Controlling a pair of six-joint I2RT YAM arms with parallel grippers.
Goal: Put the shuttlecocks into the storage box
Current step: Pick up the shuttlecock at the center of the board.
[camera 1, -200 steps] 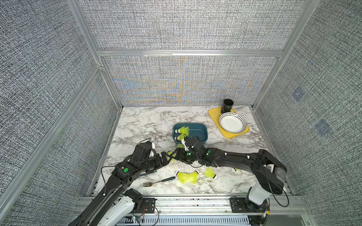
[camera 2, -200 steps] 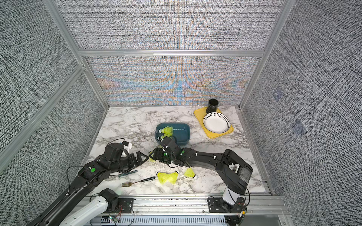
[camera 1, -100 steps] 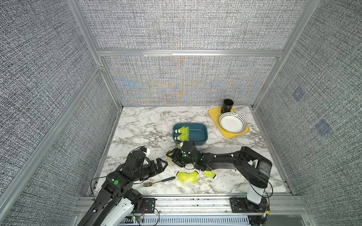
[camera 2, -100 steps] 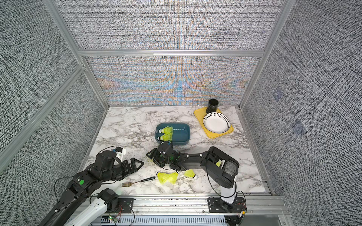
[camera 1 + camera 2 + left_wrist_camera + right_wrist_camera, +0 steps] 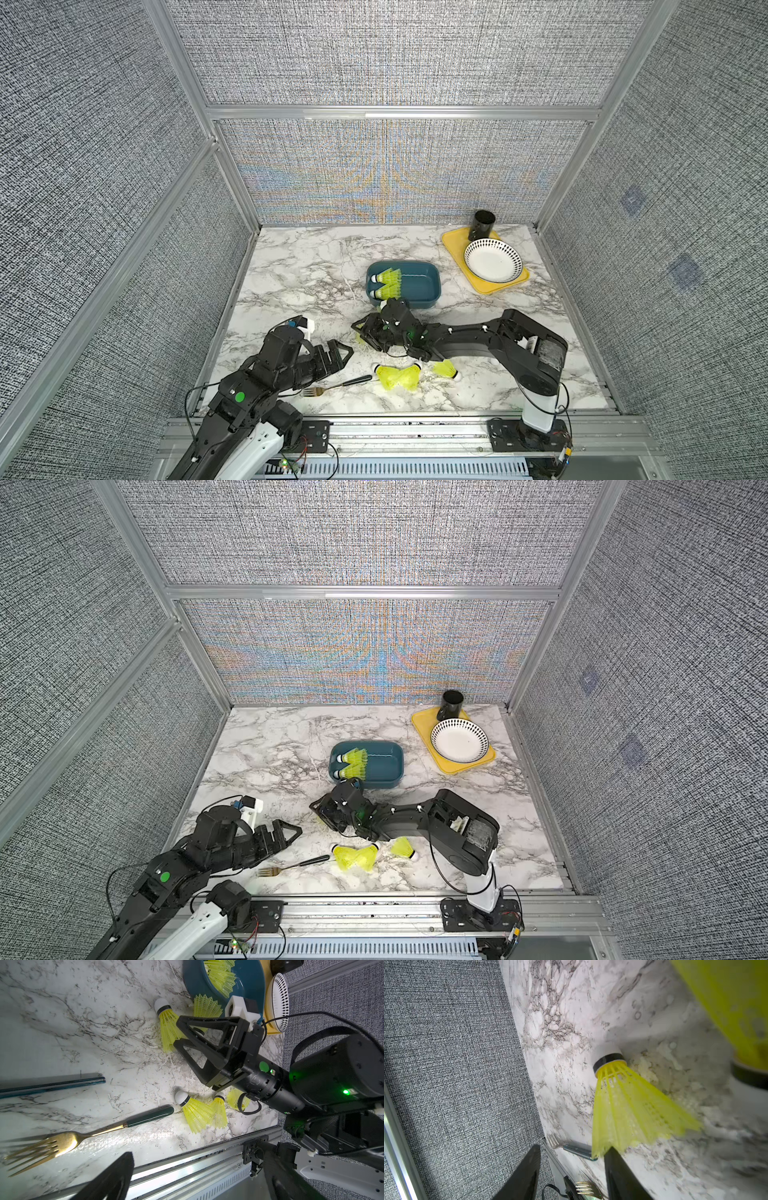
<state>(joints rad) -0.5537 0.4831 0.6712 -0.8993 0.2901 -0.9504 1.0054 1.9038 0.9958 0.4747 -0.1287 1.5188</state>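
Changed: since a second back my left arm had pulled away toward the front-left corner. My right arm had folded its elbow and kept its jaws just in front of the storage box (image 5: 422,284).
Left jaws: spread wide, holding nothing, parked near the fork (image 5: 336,384).
Right jaws: partway apart, clamped on nothing; one fingertip (image 5: 617,1165) touched the skirt rim of a loose shuttlecock (image 5: 623,1105).
Shuttlecocks (image 5: 390,276): two lay inside the box's left end. Three more sat near the front edge, including a skirt-to-skirt pair (image 5: 397,377).
Look: neon yellow-green ribbed mesh cones, white rounded tips, black band. The box was smooth teal plastic with rounded corners.
Counter (image 5: 299,270): pretty glossy, white marble pattern with grey veins.
Room: grey woven fabric walls (image 5: 104,166) in aluminium framing. A yellow tray (image 5: 455,245), dotted bowl (image 5: 492,262) and black cup (image 5: 483,224) sat in the far right corner.
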